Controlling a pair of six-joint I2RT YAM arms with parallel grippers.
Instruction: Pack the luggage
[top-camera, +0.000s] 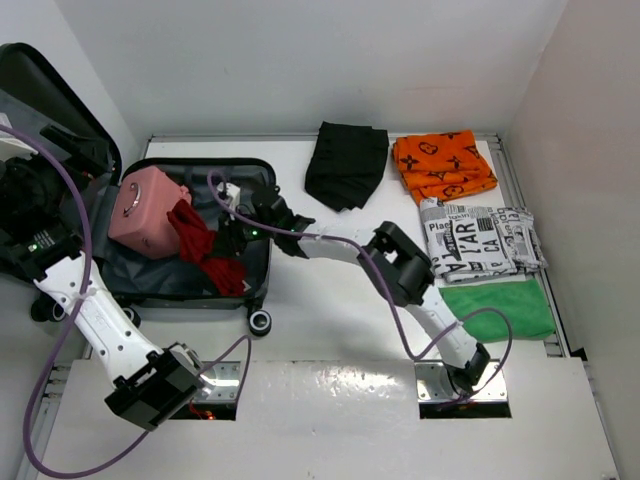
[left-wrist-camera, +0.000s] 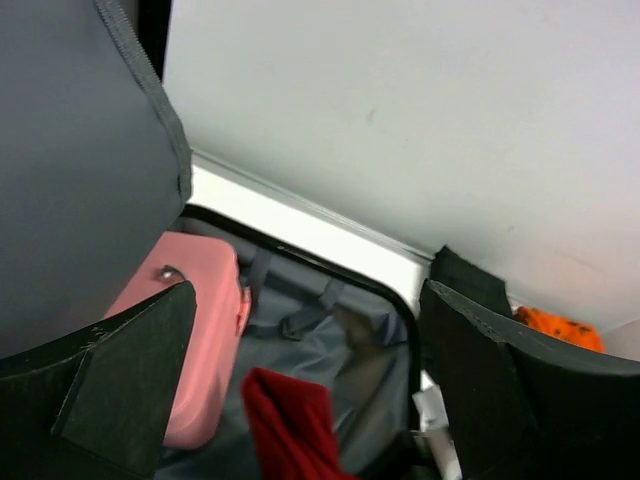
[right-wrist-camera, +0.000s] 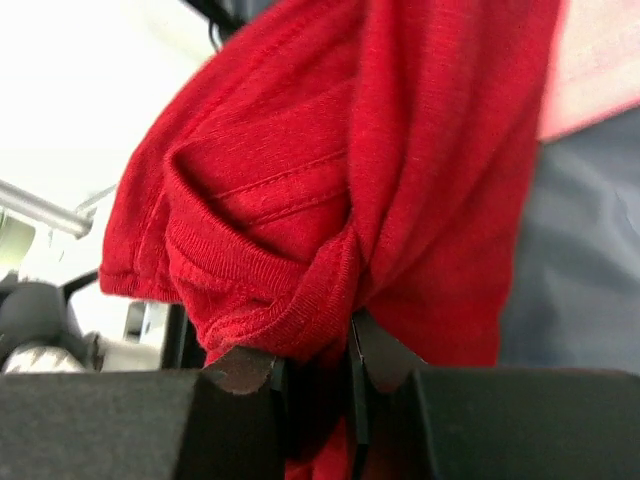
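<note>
The luggage (top-camera: 258, 270) lies open at the table's left, its dark grey lining (top-camera: 150, 272) up and its lid (top-camera: 50, 95) raised against the left wall. A pink handled box (top-camera: 148, 212) sits inside. My right gripper (top-camera: 228, 240) is shut on a red garment (top-camera: 197, 243) that hangs over the lining; in the right wrist view the gripper (right-wrist-camera: 315, 350) pinches a bunched fold of the garment (right-wrist-camera: 350, 150). My left gripper (top-camera: 70, 160) is by the lid. In the left wrist view it (left-wrist-camera: 308, 300) is open and empty above the box (left-wrist-camera: 205, 330).
A black folded cloth (top-camera: 345, 165) and an orange patterned cloth (top-camera: 443, 165) lie at the back. A newspaper-print cloth (top-camera: 475, 240) and a green cloth (top-camera: 500, 305) lie at the right. White walls enclose the table.
</note>
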